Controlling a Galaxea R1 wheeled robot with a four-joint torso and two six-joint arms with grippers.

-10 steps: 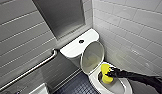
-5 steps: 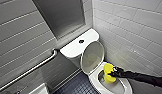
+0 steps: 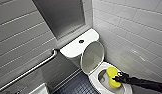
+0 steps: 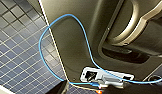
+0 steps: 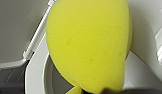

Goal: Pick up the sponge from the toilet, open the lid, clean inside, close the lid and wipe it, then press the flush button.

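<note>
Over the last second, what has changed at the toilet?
The right gripper, shut on the sponge, has carried it a little way across the bowl, away from the tank toward the bowl's front. Nothing was taken hold of or let go. The lid stayed raised.

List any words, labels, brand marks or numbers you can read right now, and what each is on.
No text can be read in any view.
The toilet, the lid and the sponge: plain, no lettering shows.
White socket plate in the left wrist view: any marking is too blurred to read.
</note>
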